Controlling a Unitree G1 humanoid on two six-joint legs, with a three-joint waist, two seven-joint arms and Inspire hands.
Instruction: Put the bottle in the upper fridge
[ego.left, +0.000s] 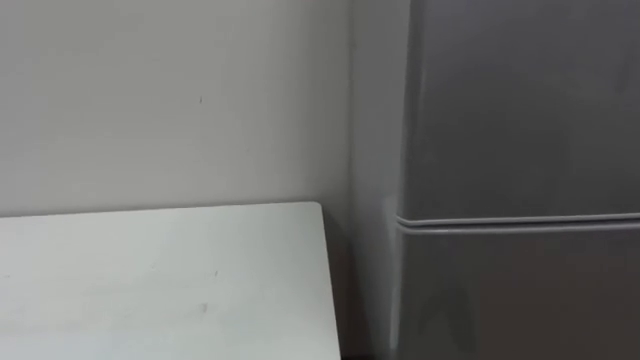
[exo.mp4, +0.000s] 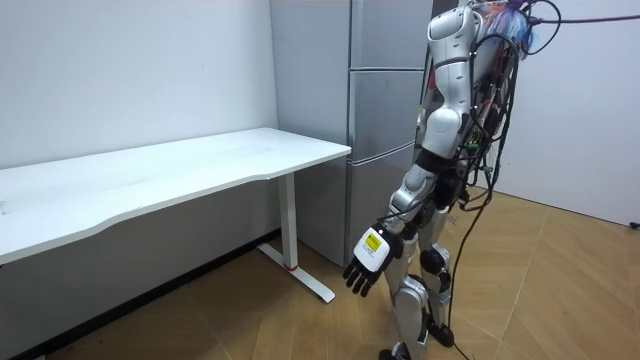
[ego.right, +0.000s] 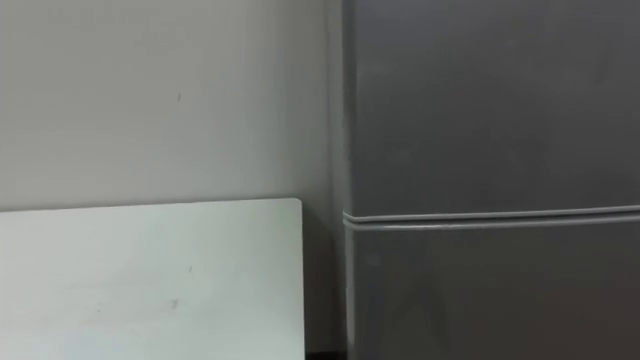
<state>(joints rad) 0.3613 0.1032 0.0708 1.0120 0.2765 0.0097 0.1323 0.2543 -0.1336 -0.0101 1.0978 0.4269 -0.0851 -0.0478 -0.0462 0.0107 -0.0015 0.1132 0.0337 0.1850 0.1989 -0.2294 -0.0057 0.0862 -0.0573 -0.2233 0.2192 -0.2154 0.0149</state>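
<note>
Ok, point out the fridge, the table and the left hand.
fridge (ego.left: 520, 110), left eye view, upper door front.
table (ego.left: 160, 285), left eye view, bare top.
left hand (exo.mp4: 366, 262), room view, back of the hand.

No legible print; the tag (exo.mp4: 373, 243) on the left hand (exo.mp4: 362, 272) seems too small

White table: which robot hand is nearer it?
Left. The left robot hand hangs open beside the leg, on the side facing the white table, below its top and apart from it. The robot's right side is turned away from the table.
</note>
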